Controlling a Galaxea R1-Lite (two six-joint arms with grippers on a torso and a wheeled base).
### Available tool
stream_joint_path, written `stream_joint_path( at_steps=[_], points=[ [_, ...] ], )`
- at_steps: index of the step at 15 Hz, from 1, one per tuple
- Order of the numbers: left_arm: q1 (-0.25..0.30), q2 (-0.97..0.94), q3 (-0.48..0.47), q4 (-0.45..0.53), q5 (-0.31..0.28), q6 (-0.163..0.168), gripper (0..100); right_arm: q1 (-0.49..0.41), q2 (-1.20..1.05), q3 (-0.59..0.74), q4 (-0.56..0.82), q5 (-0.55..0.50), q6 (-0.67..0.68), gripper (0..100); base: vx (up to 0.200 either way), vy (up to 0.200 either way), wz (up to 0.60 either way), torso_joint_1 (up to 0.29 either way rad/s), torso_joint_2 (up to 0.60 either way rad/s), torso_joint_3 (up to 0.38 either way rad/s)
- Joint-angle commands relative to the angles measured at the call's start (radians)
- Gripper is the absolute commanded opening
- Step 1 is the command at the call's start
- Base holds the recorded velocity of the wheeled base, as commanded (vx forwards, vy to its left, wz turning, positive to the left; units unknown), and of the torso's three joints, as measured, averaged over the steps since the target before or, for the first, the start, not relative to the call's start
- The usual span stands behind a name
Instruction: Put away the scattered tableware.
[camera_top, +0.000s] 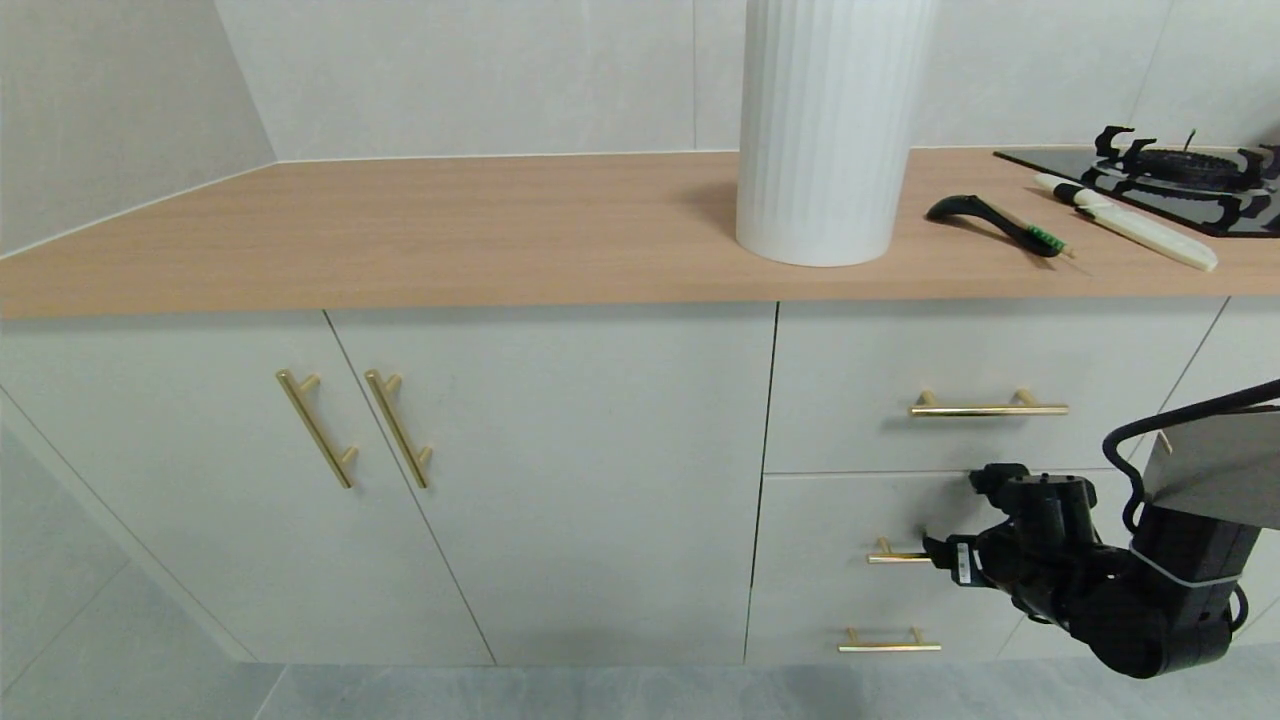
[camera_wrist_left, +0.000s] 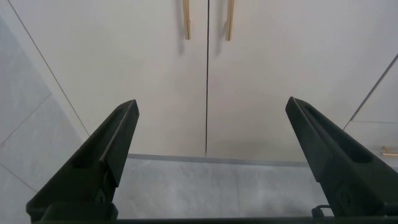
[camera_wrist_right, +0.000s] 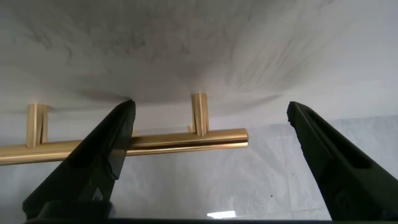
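Right claw (camera_top: 955, 520) sits lower right of the head frame, on a black arm, right up at the middle drawer handle (camera_top: 897, 555). In the wrist view the right claw (camera_wrist_right: 210, 109) is spread wide. The brass middle drawer handle (camera_wrist_right: 180, 142) crosses the gap: one end stops between the fingers (camera_wrist_right: 109, 155), the rest runs on past one finger. Can't tell if any finger touches the bar; nothing is gripped.

Left claw (camera_wrist_left: 211, 106) is also spread wide and holds nothing. It faces the two cabinet door handles (camera_wrist_left: 186, 18) and the grey floor (camera_wrist_left: 217, 186).

Tableware is on the wooden tabletop (camera_top: 450, 230), upper right of the head frame:
- black-handled utensil (camera_top: 995, 225) with a green end, lying flat just right of the white ribbed container (camera_top: 825, 130), not touching it
- white knife (camera_top: 1130, 222) further right, lying diagonally, near the utensil but apart from it, one end at the edge of the black cooktop (camera_top: 1180, 175)

The container stands upright at top centre.

Drawer stack is right of centre: top drawer handle (camera_top: 988, 408) above the right claw, bottom drawer handle (camera_top: 889, 646) below it. All drawer fronts look flush. Cabinet door handles (camera_top: 315, 428) sit centre left.
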Motion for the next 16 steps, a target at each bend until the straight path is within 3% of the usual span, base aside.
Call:
stream_joint_path(
  at_steps=[1,5,8,10,11,13,16],
  points=[
    [0.001,0.001,0.0,-0.001,0.0,0.0,100,0.001,0.016,0.0,0.003,0.0,-0.001,100,0.0,0.0,0.0,0.0,0.0,0.0],
    [0.001,0.001,0.0,0.0,0.0,0.0,100,0.001,0.016,0.008,0.007,0.001,-0.01,100,0.0,0.0,0.0,0.0,0.0,0.0],
    [-0.001,0.001,0.0,0.0,0.0,0.0,100,-0.01,-0.027,0.077,0.023,0.015,-0.113,100,0.0,0.0,0.0,0.0,0.0,0.0],
    [0.001,0.001,0.0,-0.001,0.0,0.0,100,-0.016,-0.182,0.14,0.138,0.064,-0.18,100,0.0,0.0,0.0,0.0,0.0,0.0],
    [0.001,0.001,0.0,-0.001,0.0,0.0,100,-0.018,-0.249,0.141,0.23,0.075,-0.186,100,0.0,0.0,0.0,0.0,0.0,0.0],
    [0.001,0.001,0.0,-0.001,0.0,0.0,100,-0.016,-0.574,0.059,0.678,0.167,-0.191,100,0.0,0.0,0.0,0.0,0.0,0.0],
    [0.001,0.001,0.0,-0.001,0.0,0.0,100,-0.012,-0.817,-0.043,0.998,0.179,-0.189,100,0.0,0.0,0.0,0.0,0.0,0.0]
  ],
)
